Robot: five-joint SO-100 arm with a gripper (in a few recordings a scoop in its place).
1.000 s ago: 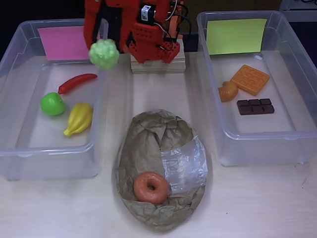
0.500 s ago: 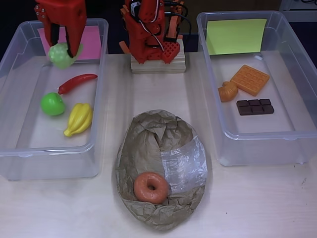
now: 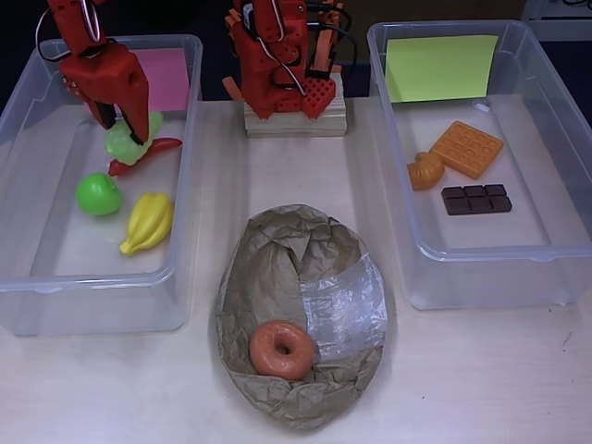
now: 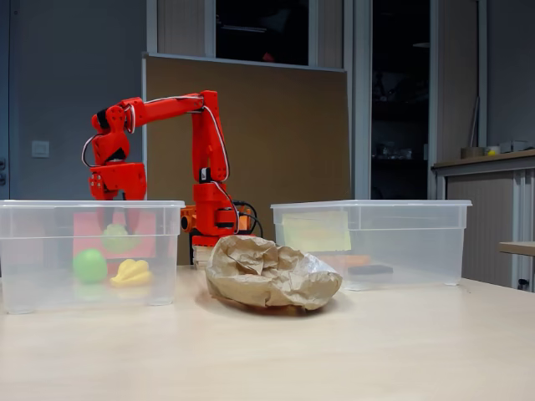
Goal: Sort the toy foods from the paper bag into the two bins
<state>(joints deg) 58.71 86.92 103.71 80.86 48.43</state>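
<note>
Red gripper [image 3: 129, 129] was down inside the left bin [image 3: 18, 277], the one with the pink sheet [image 3: 168, 76], fingers closed on the pale green grapes [image 3: 128, 146]. Grapes sat right over the red chili [image 3: 159, 148], hiding part of it; whether they touched it or the bin floor, couldn't tell. In the fixed view the gripper [image 4: 117, 219] reached below the bin rim [image 4: 92, 203] with the grapes [image 4: 117, 237] seen blurred through the clear wall, above the level of the other pieces. Same bin also held the green apple [image 3: 98, 193] and, just beside it, the yellow bananas [image 3: 148, 221], both in front of the chili in the overhead view. Right bin [image 3: 564, 268] with the yellow-green sheet [image 3: 440, 67] held the orange waffle [image 3: 467, 148], the croissant [image 3: 425, 171] touching its corner, and the brown chocolate bar [image 3: 476, 199] just in front of them. Paper bag [image 3: 277, 268] lay on the table [image 3: 481, 370] between the two bins, crumpled, clear window patch [image 3: 347, 305] on top, with the donut [image 3: 282, 350] lying in its open front end. Arm base [image 3: 277, 55] stood on a wooden block [image 3: 294, 120] behind the bag.
</note>
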